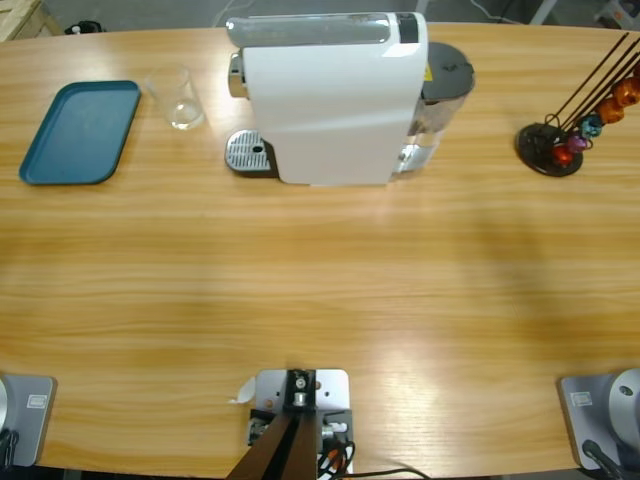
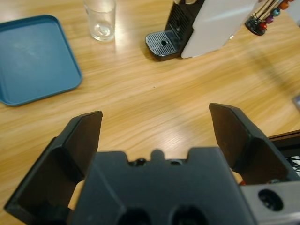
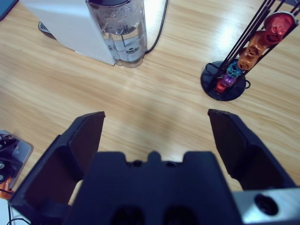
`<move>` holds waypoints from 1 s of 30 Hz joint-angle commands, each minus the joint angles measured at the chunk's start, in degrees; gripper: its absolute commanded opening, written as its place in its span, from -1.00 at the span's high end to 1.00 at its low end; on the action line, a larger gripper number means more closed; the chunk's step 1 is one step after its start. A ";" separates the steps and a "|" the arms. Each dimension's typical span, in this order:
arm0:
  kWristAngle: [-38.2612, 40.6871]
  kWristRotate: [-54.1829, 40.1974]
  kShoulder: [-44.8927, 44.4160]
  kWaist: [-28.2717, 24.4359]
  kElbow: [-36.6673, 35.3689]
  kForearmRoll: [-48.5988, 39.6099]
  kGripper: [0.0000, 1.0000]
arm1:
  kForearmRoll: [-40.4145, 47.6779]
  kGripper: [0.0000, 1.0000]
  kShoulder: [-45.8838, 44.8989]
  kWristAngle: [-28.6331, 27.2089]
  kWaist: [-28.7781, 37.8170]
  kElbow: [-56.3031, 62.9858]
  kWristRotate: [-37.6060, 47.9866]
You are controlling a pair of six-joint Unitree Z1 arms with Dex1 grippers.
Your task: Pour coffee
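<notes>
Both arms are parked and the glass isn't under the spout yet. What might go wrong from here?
1. The glass is clear, empty and light; the open left gripper could tip it toward the blue tray.
2. The drip tray is narrow, so the glass may land off-centre.
3. The capsule stand is tall and thin; the open right gripper could topple it.

Wide bare tabletop across the whole near half. Stood along the far side only: blue tray, glass, big white coffee machine, capsule stand. Open gaps between each.
</notes>
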State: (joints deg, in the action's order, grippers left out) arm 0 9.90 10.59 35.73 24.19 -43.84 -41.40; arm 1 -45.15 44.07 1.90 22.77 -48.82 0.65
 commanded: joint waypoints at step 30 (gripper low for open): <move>36.77 23.42 74.20 -1.99 -41.12 15.48 -0.44 | -0.91 -1.00 2.42 -0.90 0.52 1.54 -0.61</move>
State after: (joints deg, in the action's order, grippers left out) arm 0 40.52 33.66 102.59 21.17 -82.04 -26.55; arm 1 -45.43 46.46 1.90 22.79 -48.83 0.61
